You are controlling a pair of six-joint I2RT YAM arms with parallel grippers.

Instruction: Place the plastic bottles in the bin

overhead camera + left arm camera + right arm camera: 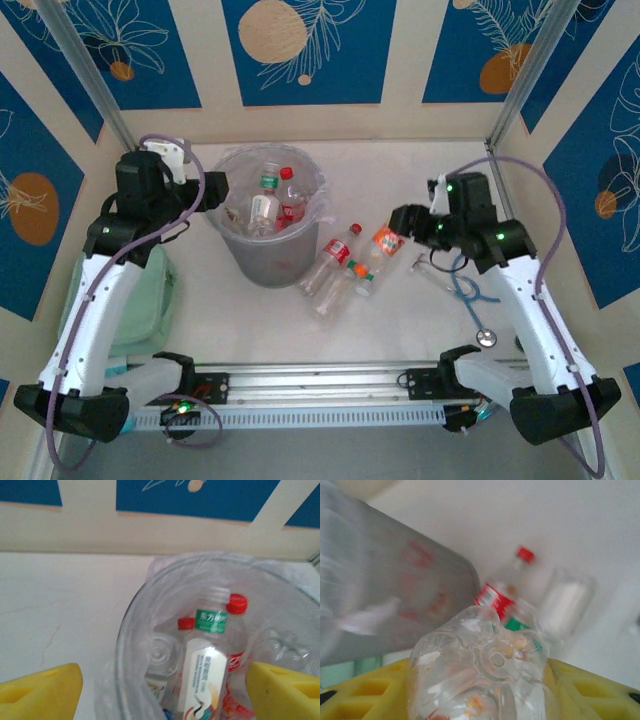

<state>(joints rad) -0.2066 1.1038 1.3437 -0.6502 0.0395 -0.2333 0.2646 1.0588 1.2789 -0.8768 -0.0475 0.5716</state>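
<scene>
Well above the white table point(400, 330), the right gripper point(403, 228) is clamped on a small clear plastic bottle with an orange label point(386, 241). In the wrist view its yellow fingers point(592, 690) press against both sides of the bottle's base. Below it, three more clear plastic bottles lie on the table, one with a red cap and red label point(334, 262) and one with a green-banded label point(362, 277). All are close to the foot of the round grey translucent bin point(262, 262). Several bottles in the bin point(210, 645) stand or lean together. Farther back, the left gripper point(214, 190) hangs at the bin's left rim, its fingers apart and empty. The grasp looks made. The next move likely calls for lifting the held bottle above the rim, then releasing it inside.
</scene>
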